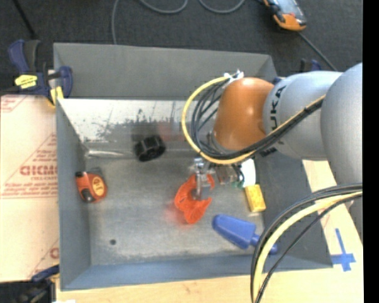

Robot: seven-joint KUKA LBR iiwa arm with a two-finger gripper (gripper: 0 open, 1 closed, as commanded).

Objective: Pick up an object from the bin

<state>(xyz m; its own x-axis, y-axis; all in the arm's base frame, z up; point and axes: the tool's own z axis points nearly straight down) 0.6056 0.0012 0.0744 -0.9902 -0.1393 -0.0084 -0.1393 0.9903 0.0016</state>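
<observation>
While the end effector [201, 180] stands at the upper edge of an orange-red plastic piece [188, 207] near the middle of the bin [132, 226], whether it is apart or clamped cannot be told. The piece looks light, thin-walled, stiff and rather slick, perhaps brittle. Its raised upper rim seems the best hold. A blue wedge [235, 230] lies near.

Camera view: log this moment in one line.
claw over red piece, mid bin | near: yellow block, blue piece | far: black ring, orange tape measure
</observation>
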